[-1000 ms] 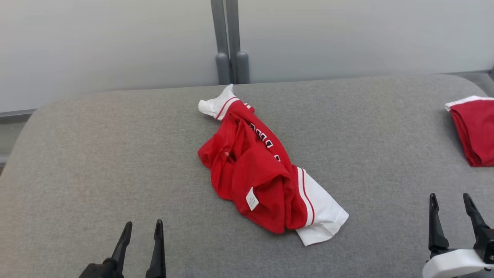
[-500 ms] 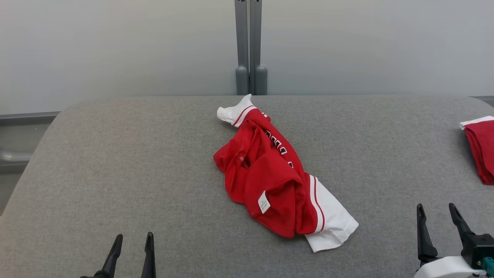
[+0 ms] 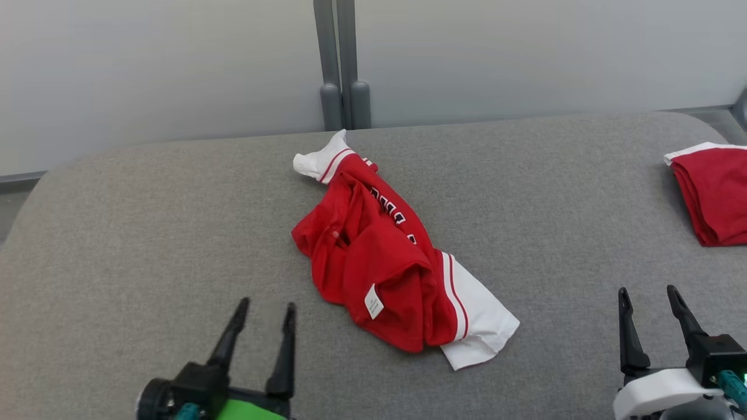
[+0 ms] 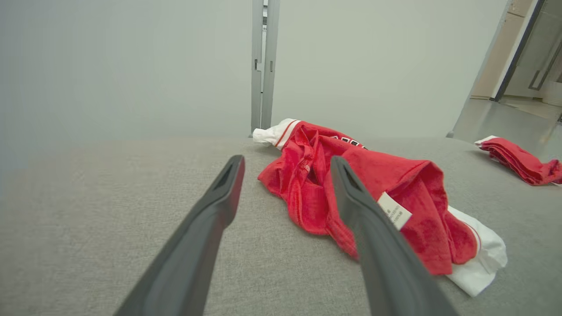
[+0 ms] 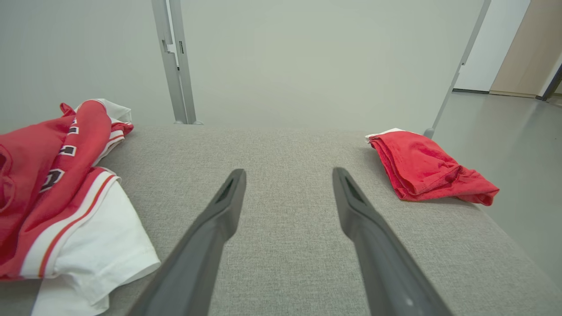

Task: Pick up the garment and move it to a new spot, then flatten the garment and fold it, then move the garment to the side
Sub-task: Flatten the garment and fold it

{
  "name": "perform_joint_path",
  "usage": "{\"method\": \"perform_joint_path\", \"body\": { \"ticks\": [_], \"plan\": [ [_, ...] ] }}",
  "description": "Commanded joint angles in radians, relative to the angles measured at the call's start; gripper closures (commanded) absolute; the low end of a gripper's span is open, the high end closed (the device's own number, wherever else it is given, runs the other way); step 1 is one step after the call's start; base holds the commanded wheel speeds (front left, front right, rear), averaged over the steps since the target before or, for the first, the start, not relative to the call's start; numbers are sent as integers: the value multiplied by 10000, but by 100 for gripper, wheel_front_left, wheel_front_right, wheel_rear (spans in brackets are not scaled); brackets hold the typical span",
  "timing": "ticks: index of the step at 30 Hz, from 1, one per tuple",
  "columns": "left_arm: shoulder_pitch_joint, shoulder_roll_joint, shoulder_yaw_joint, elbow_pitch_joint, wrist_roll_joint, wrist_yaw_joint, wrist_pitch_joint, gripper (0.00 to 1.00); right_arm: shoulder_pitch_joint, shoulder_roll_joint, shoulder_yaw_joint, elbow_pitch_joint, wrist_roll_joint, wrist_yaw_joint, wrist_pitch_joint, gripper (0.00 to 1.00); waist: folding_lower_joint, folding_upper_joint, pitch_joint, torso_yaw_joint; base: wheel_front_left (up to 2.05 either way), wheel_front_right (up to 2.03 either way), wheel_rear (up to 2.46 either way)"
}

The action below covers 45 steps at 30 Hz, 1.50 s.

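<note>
Grey fabric table [image 3: 146,233], crumpled red-and-white garment [image 3: 379,256] mid-surface, left claw [image 3: 266,303] and right claw [image 3: 647,289] both spread wide, empty.

Bright, even, diffuse light; source presumably overhead. Faint soft shadow cast under garment [image 3: 379,256] toward 6 o'clock. Head view sharp. Wrist views stretched toward edges by wide lens; fingers [image 4: 197,245] at 6 o'clock rendered soft, close-up.

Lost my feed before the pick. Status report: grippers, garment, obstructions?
Left gripper open, empty, near garment. Right gripper open, empty. Garment crumpled, untouched, mid grey surface. Second red garment far right, not in the way.
</note>
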Motion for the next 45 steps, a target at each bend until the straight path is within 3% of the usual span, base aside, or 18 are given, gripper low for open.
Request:
{"method": "perform_joint_path", "body": {
  "ticks": [1,9,22,23,25,26,31,35,39,45],
  "plan": [
    [-392,-6,-497,394,125,-34,1,0,-205,-21,90,-66,-100,-15,-27,0,0,0,368,-446,0,0,0],
    [-2024,24,-2518,2155,-581,-38,-1,0,-539,-16,359,-28,98,-15,-27,0,0,0,855,-1364,0,0,0],
    [-3632,243,-1927,4979,-949,-12,2,0,-765,-16,313,-37,203,-15,-27,0,0,0,1169,-2075,0,0,0],
    [-3692,254,-1932,5165,-1016,-18,1,11,-755,-18,313,-19,227,-15,-27,0,0,0,1173,-2107,0,0,0],
    [-3847,242,-1879,5421,-1192,-28,-1,65,-756,-18,334,10,252,-15,-27,0,0,0,1184,-2163,0,0,0],
    [-3913,252,-1905,5558,-1237,-31,1,100,-763,-18,335,19,259,-15,-27,0,0,0,1188,-2178,0,0,0],
    [-4144,545,-1728,5601,-1478,-34,1,100,-608,-21,175,25,359,-15,-27,0,0,0,1062,-2072,0,0,0],
    [-3817,972,-1433,4831,-1188,341,1,100,-328,-21,-52,61,386,-15,-27,0,0,0,828,-1652,0,0,0],
    [-3210,1697,-1459,3638,-606,1014,337,100,-76,-15,-161,122,389,-15,-27,0,0,0,569,-996,0,0,0],
    [-1549,2725,-1532,1471,189,2185,1718,100,104,-16,-189,170,573,-15,-27,0,0,0,300,43,0,0,0]
  ]
}}
